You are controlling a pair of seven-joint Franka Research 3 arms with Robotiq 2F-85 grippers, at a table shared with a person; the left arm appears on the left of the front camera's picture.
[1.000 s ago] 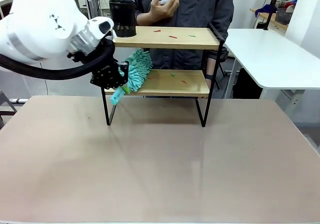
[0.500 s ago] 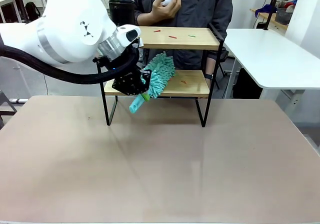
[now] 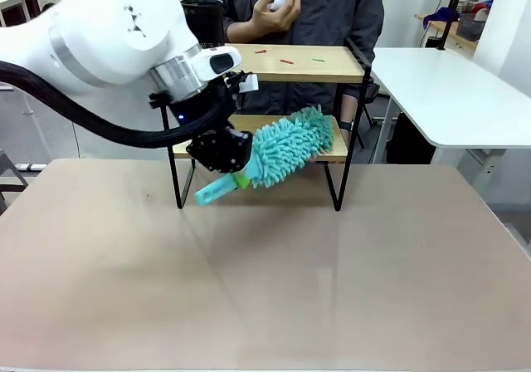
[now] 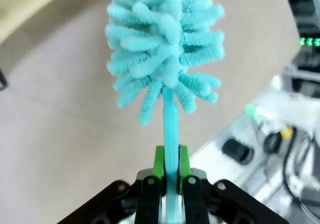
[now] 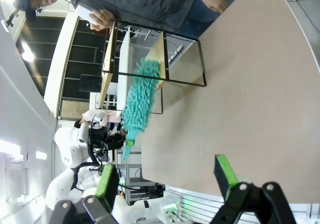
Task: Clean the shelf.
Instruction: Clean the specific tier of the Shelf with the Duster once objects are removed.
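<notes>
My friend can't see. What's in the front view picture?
The robot's left gripper holds a fluffy teal duster by its handle, its head at the lower board of the shelf. Small scraps lie on the top board near a black cup, and a person stands behind.

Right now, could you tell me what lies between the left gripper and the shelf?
In the front view, a teal duster: the left gripper clamps its handle, and its fluffy head reaches the lower board of the shelf.

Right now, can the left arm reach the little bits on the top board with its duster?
Probably yes: the left gripper holds the duster just below, and the scraps lie uncovered on the top board.
</notes>
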